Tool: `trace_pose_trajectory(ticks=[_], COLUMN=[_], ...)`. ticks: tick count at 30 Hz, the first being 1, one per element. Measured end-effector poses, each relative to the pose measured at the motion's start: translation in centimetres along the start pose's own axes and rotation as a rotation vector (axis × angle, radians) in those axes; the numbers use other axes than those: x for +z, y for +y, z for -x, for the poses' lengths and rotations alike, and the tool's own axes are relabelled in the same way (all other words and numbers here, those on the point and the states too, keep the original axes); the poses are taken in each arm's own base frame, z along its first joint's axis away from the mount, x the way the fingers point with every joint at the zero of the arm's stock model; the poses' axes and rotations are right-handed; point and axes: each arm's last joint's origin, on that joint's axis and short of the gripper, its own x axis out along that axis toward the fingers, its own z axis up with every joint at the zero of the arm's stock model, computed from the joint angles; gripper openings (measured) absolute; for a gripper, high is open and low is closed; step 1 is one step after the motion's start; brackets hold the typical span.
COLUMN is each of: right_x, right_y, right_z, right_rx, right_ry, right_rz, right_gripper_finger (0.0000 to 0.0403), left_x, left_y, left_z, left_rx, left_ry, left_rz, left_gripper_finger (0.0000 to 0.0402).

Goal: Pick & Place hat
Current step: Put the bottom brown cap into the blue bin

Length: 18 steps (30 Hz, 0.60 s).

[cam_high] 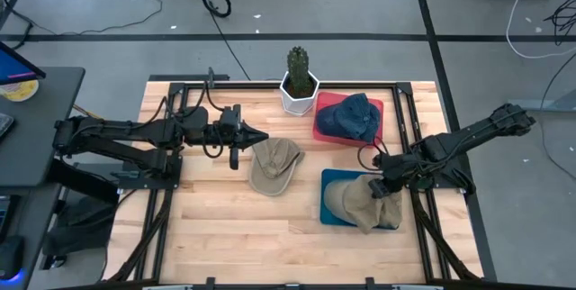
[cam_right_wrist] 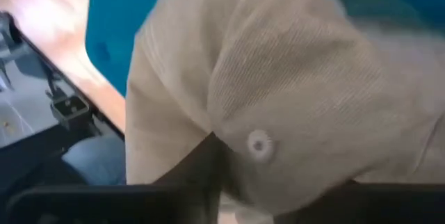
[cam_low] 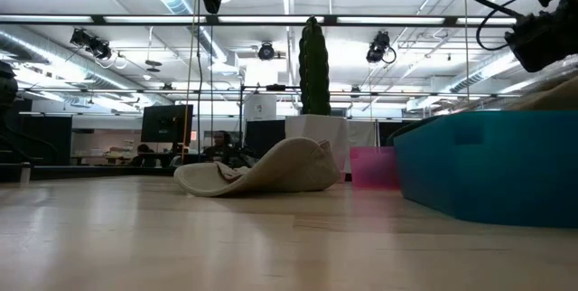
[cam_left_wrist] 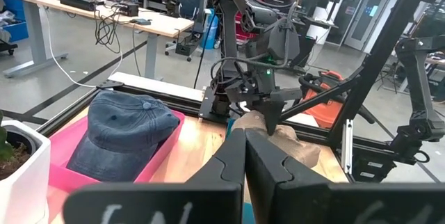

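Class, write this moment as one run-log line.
left pincer: shut, beside loose tan cap | right pincer: over tan cap in blue tray | navy cap: in pink tray

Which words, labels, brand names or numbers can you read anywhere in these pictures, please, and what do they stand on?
None can be read.
Pale marks on the dark plate at the bottom of the left wrist view: too blurred to read.
The beige fabric cap, the blue denim cap and the white cactus pot show no lettering.

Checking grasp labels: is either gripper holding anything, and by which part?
The left gripper is shut on nothing. The right gripper sits at the crown of the tan hat in the blue tray; whether it grips cannot be told.
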Motion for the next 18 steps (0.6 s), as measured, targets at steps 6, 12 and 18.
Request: trace_pose_trajectory(ticks=[6,12,18], right_x=[-0.4,-1.0,-1.2], right_y=[0.0,-0.4,0.2], right_z=[0.0,0.2,0.4], right_rx=[0.01,-0.025,0.013], right_ry=[0.149,0.324,0.415], right_rz=[-0.018,-0.087,-0.126], right_gripper_finger=[0.0178,0.0214,0.0217], left_x=[0.0,0.0,0.0], left_y=[0.0,0.0,0.0], left_z=[0.0,0.0,0.0], left_rx=[0.0,-0.001,-0.001], left_ry=[0.001,0.003,0.003], left_rz=[0.0,0.0,0.001], left_gripper_finger=[0.0009,0.0009,0.0009])
